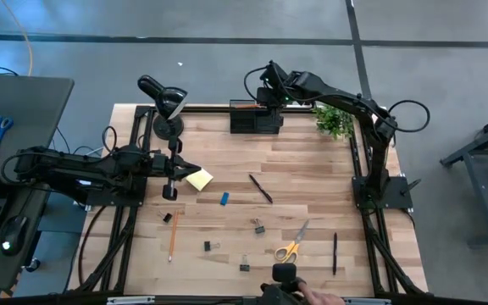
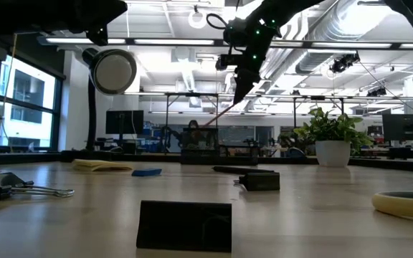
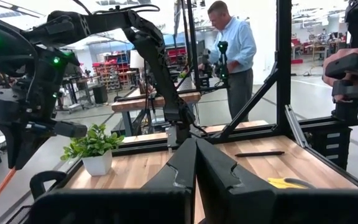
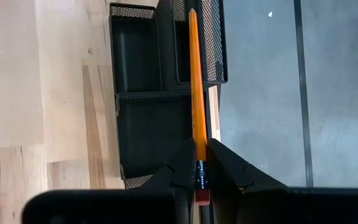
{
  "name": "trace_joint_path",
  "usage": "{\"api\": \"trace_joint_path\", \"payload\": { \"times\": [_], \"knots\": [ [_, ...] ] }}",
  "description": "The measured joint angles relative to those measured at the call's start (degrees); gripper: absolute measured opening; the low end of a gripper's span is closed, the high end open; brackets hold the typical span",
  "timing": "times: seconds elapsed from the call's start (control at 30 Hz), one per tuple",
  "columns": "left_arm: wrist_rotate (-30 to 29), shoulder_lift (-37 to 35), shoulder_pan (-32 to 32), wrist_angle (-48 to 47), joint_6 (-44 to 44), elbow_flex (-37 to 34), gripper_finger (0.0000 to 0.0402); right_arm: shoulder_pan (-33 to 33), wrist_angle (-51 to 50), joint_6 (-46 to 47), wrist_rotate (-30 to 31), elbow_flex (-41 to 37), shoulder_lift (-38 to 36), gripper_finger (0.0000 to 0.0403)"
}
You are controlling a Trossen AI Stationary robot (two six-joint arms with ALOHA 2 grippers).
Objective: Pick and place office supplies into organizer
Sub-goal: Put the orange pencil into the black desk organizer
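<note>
My right gripper (image 4: pixel 199 186) hangs over the black mesh organizer (image 4: pixel 148 93) at the table's far edge, shut on an orange pencil (image 4: pixel 194 81). In the high view this gripper (image 1: pixel 268 96) is just above the organizer (image 1: pixel 255 119). My left gripper (image 1: pixel 195 169) is shut and raised beside the yellow sticky-note pad (image 1: pixel 200 179), touching nothing. On the table lie a blue eraser (image 1: pixel 224 198), two black pens (image 1: pixel 261 188), a second orange pencil (image 1: pixel 172 237), several binder clips (image 1: pixel 258 225) and yellow-handled scissors (image 1: pixel 291 246). My right gripper pinches the pencil between its two fingers at the eraser end (image 4: pixel 199 169), by the metal ferrule. The pencil runs on from the fingers, along them. In the low view it slants down from the gripper (image 2: pixel 239 80) toward the organizer, lifted clear, its tip (image 4: pixel 191 11) over the tall mesh compartment.
A black desk lamp (image 1: pixel 166 102) stands at the far left corner and a potted plant (image 1: pixel 335 120) at the far right, both near the organizer. A person's hand shows at the table's near edge (image 1: pixel 316 296). People stand in the room beyond the table.
</note>
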Motion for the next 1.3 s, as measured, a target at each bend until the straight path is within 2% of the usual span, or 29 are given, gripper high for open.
{"api": "trace_joint_path", "payload": {
  "times": [0.2, 0.37, 0.53, 0.67, 0.8, 0.87, 0.93, 1.03, 1.3],
  "knots": [
    [0.02, 0.0, 0.0, 0.01, 0.0, 0.0, 0.0001, 0.0, 0.98, 2.79, 0.27, 0.0, -0.04, 0.0079],
    [0.01, 0.0, 0.0, -0.03, 0.0, 0.0, 0.0001, 0.12, 1.08, 3.97, -0.11, 0.0, -0.09, 0.0105],
    [0.02, 0.0, -0.01, -0.32, 0.0, 0.0, 0.0001, 0.45, -0.53, 6.31, 0.25, 0.0, -0.09, 0.0108],
    [0.0, 0.0, -0.01, -0.55, -0.02, 0.0, 0.0001, 0.33, -7.65, 10.67, 1.06, 0.0, -0.09, 0.01],
    [0.0, 0.0, -0.01, -0.67, -0.08, 0.0, 0.0001, -0.42, -12.52, 20.65, -6.34, -0.69, -0.11, 0.0092],
    [0.01, 0.0, 0.01, -0.7, -0.12, 0.0, 0.0001, -0.39, -11.74, 23.7, -7.58, -2.17, -0.11, 0.0088],
    [0.02, 0.0, -0.01, -0.79, -0.2, 0.0, 0.0001, 0.22, -10.31, 23.89, -6.19, -4.01, -0.11, 0.0085],
    [0.02, 0.0, -0.01, -0.99, -0.66, 0.0, 0.0001, 0.93, -5.21, 23.13, -2.27, -7.56, -0.11, 0.0085],
    [0.02, 0.0, -0.01, -0.86, -1.05, 0.0, 0.0001, -0.08, 11.72, 22.94, -1.91, -13.16, -0.11, 0.0101]
  ]
}}
